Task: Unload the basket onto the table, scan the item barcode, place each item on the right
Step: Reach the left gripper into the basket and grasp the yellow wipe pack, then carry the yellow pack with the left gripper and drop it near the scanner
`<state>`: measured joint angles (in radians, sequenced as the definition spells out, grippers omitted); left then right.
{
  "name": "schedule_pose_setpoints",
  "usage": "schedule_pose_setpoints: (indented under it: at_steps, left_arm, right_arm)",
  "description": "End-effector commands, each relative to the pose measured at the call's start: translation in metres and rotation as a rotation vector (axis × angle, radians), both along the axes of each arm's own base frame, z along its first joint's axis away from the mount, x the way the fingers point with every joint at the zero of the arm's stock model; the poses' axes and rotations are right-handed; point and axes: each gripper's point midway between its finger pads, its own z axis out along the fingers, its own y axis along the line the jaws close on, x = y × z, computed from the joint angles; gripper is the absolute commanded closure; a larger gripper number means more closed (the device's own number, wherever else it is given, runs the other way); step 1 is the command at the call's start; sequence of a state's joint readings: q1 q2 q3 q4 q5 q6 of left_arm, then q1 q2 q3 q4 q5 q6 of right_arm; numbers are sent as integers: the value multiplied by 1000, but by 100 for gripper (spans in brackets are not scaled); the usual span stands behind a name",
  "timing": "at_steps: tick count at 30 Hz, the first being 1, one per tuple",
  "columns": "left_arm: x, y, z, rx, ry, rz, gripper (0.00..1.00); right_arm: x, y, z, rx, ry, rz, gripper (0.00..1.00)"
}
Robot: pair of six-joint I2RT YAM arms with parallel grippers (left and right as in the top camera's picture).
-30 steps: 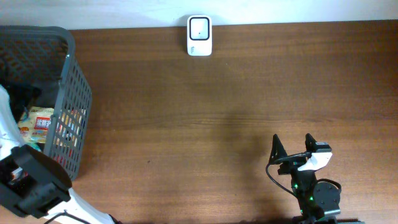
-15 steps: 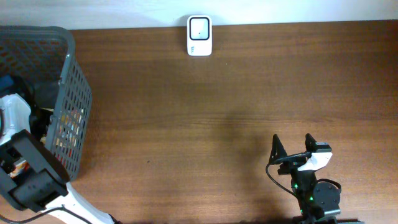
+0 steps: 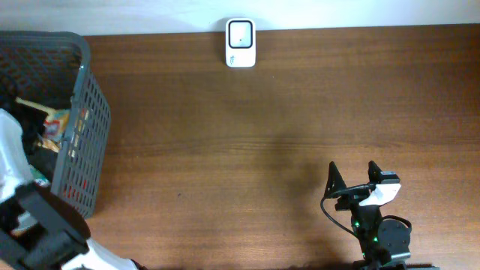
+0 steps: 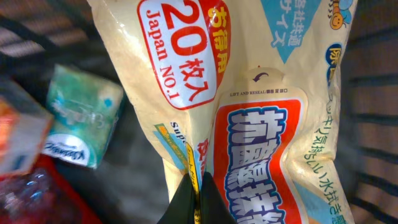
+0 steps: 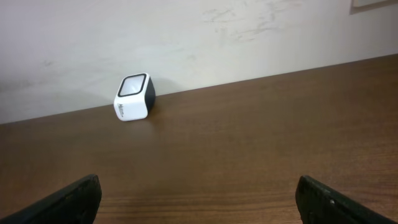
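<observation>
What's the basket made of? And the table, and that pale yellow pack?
Basket: looks like dark grey plastic, matte, moulded into a grid of holes.
Table: wood or a wood-look top, brown with grain lines and a slight sheen.
Pack: thin soft plastic film, glossy and printed, with wrinkles.

dark grey plastic mesh basket is cut off by the overhead's left edge. left gripper, inside the basket, is hidden there under the white arm; only its pinched tips are seen in the wrist view. cream plastic wet-wipes pack in the basket is cropped top and bottom. small teal packet beside it is blurred.
</observation>
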<state>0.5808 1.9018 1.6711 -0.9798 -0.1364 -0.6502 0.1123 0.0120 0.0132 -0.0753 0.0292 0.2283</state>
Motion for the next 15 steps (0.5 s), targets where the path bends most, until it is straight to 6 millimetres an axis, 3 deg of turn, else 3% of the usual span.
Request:
schedule_pose_setpoints:
  at_steps: [1, 4, 7, 8, 9, 11, 12, 14, 15]
  left_arm:
    - [0, -3, 83, 102, -177, -21, 100]
    - [3, -12, 87, 80, -200, -43, 100]
    - [4, -15, 160, 204, -401, -57, 100]
    - [0, -26, 199, 260, -500, -78, 100]
    - [-6, -49, 241, 318, -608, -118, 100]
    - [-9, -85, 283, 359, -729, -194, 100]
    - [-6, -114, 302, 362, -795, -260, 100]
    - [11, -186, 313, 278, -876, -457, 100]
    - [26, -236, 303, 207, -873, -586, 100]
  right_arm:
    - [0, 0, -3, -4, 5, 0, 2]
    - [0, 0, -3, -4, 5, 0, 2]
    - [0, 0, -3, -4, 5, 0, 2]
    - [0, 0, -3, -4, 6, 0, 2]
    - [0, 0, -3, -4, 6, 0, 1]
    - [0, 0, -3, -4, 6, 0, 2]
    - [0, 0, -3, -4, 5, 0, 2]
    - [0, 0, -3, -4, 5, 0, 2]
    - [0, 0, -3, -4, 6, 0, 2]
